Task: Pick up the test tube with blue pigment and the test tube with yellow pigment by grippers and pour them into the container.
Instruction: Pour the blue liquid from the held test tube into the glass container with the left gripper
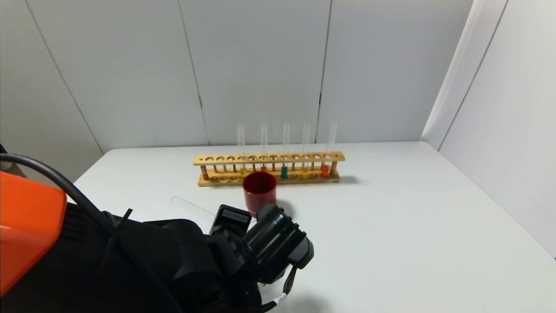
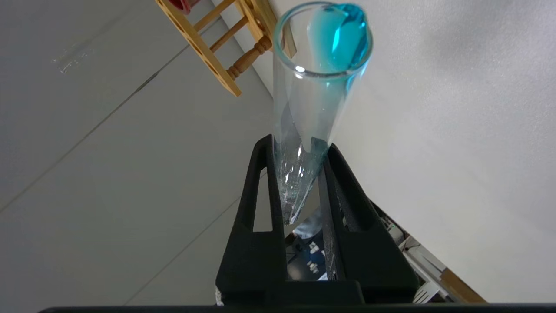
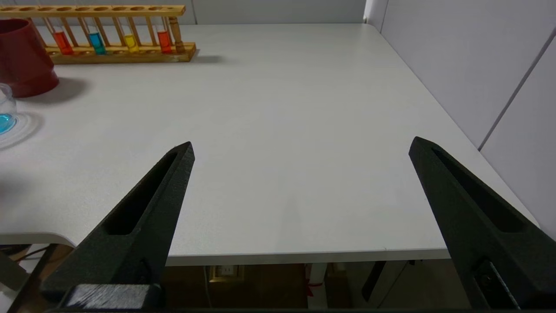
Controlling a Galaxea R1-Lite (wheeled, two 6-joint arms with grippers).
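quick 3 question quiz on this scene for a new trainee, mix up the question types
1. True or false: the right end effector is shut on a tube.
2. The left end effector grips a test tube. Its liquid is: A red, B blue, C yellow.
3. In the head view, how many tubes stand in the wooden rack?

Key: 1 false, it is open and holds nothing. 2 B. 3 five.
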